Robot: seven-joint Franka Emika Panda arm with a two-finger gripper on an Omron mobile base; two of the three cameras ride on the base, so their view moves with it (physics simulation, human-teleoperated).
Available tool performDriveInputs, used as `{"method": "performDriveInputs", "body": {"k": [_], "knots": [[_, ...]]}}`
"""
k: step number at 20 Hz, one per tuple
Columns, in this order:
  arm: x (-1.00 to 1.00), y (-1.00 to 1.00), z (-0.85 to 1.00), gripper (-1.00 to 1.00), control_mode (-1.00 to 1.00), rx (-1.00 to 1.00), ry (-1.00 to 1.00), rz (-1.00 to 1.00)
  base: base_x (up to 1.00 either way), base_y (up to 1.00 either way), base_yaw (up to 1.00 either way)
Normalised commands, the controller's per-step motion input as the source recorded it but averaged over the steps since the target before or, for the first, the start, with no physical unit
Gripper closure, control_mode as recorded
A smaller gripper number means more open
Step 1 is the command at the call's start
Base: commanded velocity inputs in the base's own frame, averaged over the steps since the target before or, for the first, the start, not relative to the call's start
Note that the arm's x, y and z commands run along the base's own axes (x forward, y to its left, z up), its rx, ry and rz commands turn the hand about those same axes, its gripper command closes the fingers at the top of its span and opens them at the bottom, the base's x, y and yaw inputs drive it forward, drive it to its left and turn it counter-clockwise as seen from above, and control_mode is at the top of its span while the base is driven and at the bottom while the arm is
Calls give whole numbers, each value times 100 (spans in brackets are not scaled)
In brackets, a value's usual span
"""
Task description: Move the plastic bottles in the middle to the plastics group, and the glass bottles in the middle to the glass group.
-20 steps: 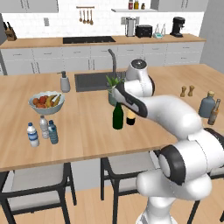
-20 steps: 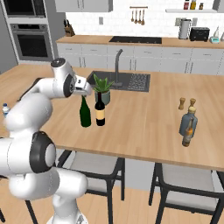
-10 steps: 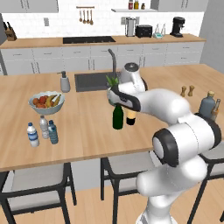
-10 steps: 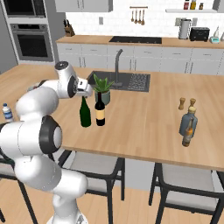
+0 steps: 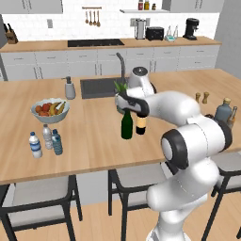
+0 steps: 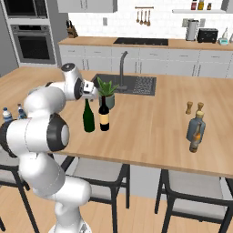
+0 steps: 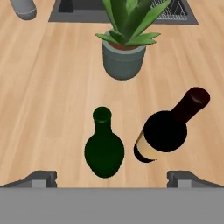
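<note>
Two wine bottles stand mid-counter by the plant: green bottle and labelled bottle, just apart. Jaws hang spread above them. Glass looks heavy, slick, breakable; grip the green one's neck, squarely.

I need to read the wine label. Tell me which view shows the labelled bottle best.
The right base view: the labelled bottle stands side-on, unobstructed. In the left base view the arm covers its neck; the hand view looks down on its top.
</note>
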Motion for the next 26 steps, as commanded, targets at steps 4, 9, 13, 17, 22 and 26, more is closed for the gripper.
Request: {"method": "performDriveInputs", "body": {"k": [4,9,13,17,22,26], "knots": [[27,0,-11,-100,-100,1,6,0,0,0,0],[24,0,-14,-100,-100,1,2,0,0,0,0],[15,0,-16,-100,-100,0,0,2,0,0,0],[15,0,-19,-100,-100,1,0,2,0,0,0],[16,0,-15,-100,-100,4,0,5,0,0,0],[12,0,-14,-100,-100,1,0,6,0,0,0]]}}
